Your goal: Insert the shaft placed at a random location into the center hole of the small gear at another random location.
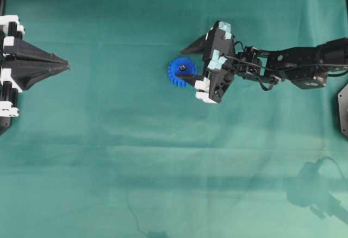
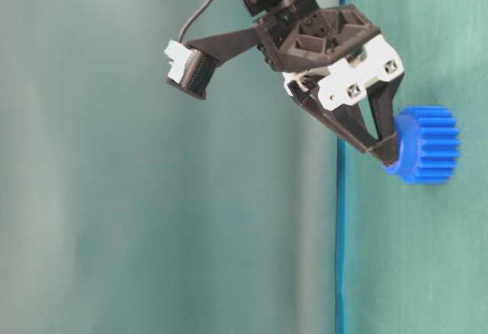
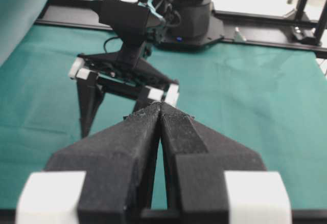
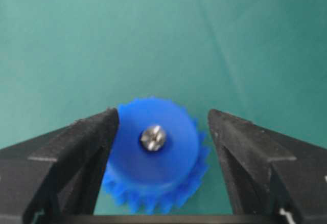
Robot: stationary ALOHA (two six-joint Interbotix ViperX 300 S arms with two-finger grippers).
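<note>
The small blue gear (image 1: 175, 77) lies flat on the green cloth, right of the middle. The silver shaft (image 1: 182, 67) stands in the gear's center hole; in the right wrist view its metal end (image 4: 153, 137) fills the hole in the hub of the gear (image 4: 171, 165). My right gripper (image 1: 180, 64) is open and straddles the hub, holding nothing. Its left finger (image 4: 87, 142) is against the hub's side and its right finger (image 4: 245, 147) stands apart. The gear also shows in the table-level view (image 2: 428, 147). My left gripper (image 1: 66, 64) is shut and empty at the far left edge.
The green cloth (image 1: 136, 156) covers the whole table. The right arm (image 1: 293, 64) reaches in from the right edge. In the left wrist view the shut left fingertips (image 3: 161, 106) point at the right gripper's body (image 3: 127, 70).
</note>
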